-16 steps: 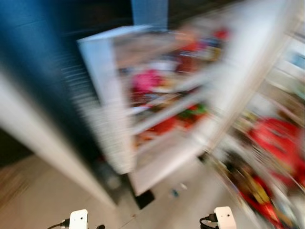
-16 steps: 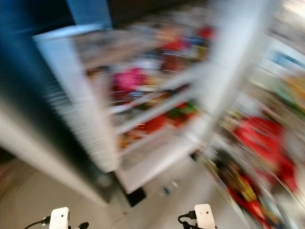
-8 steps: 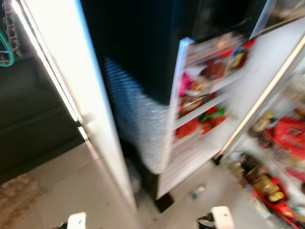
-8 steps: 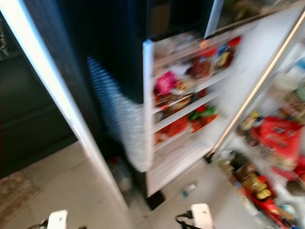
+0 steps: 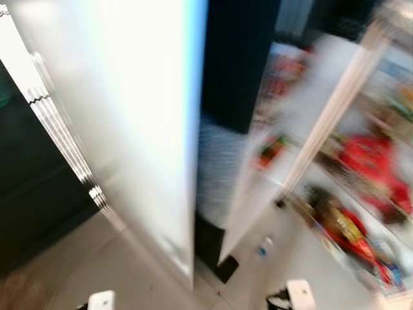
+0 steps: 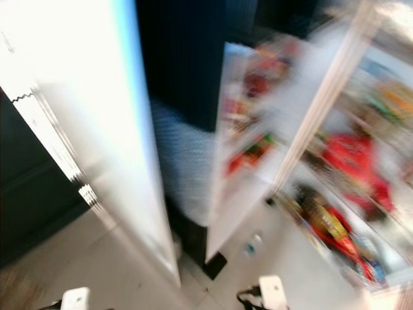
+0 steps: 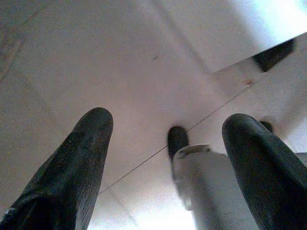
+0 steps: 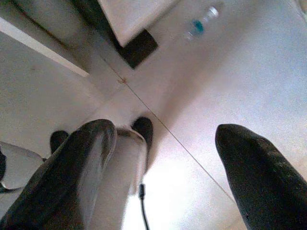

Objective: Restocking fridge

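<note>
Open fridge (image 6: 361,213) ahead, shelves crowded with blurred red and yellow packs (image 6: 348,155), contents too smeared to name. Small bottle (image 8: 200,21) on floor (image 8: 268,72) before fridge. Left gripper (image 7: 168,167) and right gripper (image 8: 163,177) hanging low, spread wide, empty.

White wrist blocks (image 5: 300,294), seemingly cabled; each claw (image 7: 168,163) has long black fingers (image 7: 76,167)

fridge (image 6: 335,84) | doors open | shelves stocked, blurred
</note>
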You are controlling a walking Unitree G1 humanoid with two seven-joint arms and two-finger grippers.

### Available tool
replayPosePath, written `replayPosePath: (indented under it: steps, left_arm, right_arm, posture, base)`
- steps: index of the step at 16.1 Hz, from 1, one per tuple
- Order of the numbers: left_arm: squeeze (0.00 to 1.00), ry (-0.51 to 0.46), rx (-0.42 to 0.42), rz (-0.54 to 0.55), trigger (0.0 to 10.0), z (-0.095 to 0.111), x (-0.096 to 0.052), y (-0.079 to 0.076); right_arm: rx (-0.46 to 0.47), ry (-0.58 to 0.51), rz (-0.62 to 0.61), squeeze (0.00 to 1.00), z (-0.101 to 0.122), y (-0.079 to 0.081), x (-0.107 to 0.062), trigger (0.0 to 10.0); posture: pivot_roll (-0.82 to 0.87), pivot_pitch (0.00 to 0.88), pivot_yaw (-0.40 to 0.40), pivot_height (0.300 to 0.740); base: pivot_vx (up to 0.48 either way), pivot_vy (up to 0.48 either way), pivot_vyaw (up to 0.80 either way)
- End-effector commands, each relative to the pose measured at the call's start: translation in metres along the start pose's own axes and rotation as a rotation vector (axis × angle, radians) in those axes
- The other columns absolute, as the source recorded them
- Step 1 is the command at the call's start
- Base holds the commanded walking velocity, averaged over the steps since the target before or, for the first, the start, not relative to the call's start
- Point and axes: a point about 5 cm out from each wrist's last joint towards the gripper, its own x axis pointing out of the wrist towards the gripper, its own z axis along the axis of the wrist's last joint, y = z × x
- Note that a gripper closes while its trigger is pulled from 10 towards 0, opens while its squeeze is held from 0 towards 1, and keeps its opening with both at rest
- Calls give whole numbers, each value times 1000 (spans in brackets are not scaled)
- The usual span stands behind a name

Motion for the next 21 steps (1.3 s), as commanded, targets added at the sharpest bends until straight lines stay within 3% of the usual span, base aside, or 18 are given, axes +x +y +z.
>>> replayPosePath:
  steps: [1,4,9,14,18,19,20,21]
  left_arm:
    - [0,42,18,0,10000,-11,-3,2]
    - [0,42,18,1,10000,-11,-3,2]
    - [0,43,16,3,10000,-11,-3,1]
    - [0,42,19,4,10000,-11,-3,1]
    - [0,42,24,6,10000,-10,-2,2]
    - [0,42,24,6,10000,-10,-2,2]
    - [0,41,25,6,10000,-10,-2,2]
    - [0,41,24,6,10000,-10,-2,2]
  right_arm:
    - [6,9,2,0,-1,1,0,10000]
    - [6,7,4,0,-1,1,0,10000]
    - [-1,-2,-17,0,1,-1,0,10000]
    - [113,-76,-222,0,0,-9,-3,10000]
    - [236,-219,-490,0,3,-17,-11,10000]
    - [226,-287,-582,0,21,-36,-15,10000]
    - [221,-409,-696,0,56,-71,-25,10000]
    - [238,-478,-783,0,71,-90,-35,10000]
  posture:
    - [-102,99,-19,740]
    - [-103,98,-19,740]
    - [-107,94,-18,740]
    - [-122,97,-14,740]
    - [-129,92,-9,740]
    - [-129,92,-9,740]
    - [-126,86,-7,740]
    - [-127,83,-5,740]
  base:
    - [0,0,-750]
    - [0,0,-648]
    - [0,0,0]
    - [0,0,0]
    - [0,0,0]
    - [0,0,0]
    - [0,0,0]
    - [0,0,0]
